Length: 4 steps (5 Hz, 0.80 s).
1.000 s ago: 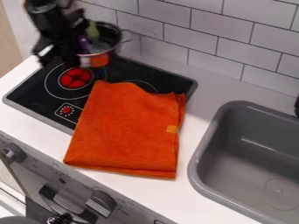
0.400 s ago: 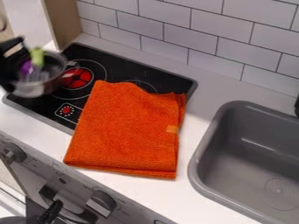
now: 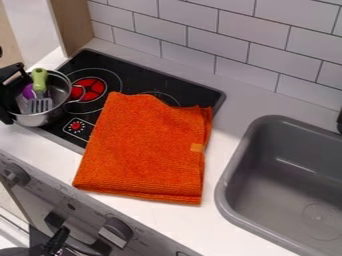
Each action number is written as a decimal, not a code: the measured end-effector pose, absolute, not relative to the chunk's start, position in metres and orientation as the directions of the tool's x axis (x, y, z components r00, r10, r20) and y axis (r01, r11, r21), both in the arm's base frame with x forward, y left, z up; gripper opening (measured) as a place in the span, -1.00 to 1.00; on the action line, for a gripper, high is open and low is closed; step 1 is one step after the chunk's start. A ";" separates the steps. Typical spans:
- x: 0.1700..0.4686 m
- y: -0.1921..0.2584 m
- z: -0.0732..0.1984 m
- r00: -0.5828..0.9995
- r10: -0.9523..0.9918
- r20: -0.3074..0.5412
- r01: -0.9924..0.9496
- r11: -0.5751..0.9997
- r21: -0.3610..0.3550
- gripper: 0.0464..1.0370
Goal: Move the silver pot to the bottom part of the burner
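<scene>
The black gripper is at the far left edge of the view, shut on the left side of the silver pot. The pot is upright over the lower left corner of the black burner, overlapping the counter's edge. Whether its base touches the surface cannot be told. Inside it lie a green-handled spatula with a slotted head and a purple thing. The pot's right wire handle points toward the red heating ring.
A folded orange cloth covers the burner's lower right part and the counter in front. The grey sink is at the right. A tiled wall runs behind, and a wooden panel stands at the back left.
From the back left of the burner, the gripper and pot have come forward and left to the burner's lower left corner. Since the later earlier frame, the pot has shifted slightly down.
</scene>
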<state>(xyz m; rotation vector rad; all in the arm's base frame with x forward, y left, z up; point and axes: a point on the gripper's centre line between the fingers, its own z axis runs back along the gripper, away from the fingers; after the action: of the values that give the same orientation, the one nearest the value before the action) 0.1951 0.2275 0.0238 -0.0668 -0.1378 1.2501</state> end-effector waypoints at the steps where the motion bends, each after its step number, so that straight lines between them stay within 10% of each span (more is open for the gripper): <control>1: 0.196 0.221 0.024 0.318 0.947 0.046 -0.936 0.322 -0.143 -0.94; 4: 0.203 0.230 0.084 0.404 0.885 0.230 -0.914 0.403 0.057 0.36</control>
<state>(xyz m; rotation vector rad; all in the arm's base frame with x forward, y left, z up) 0.2025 0.2303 0.0839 0.1840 -0.1726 1.1433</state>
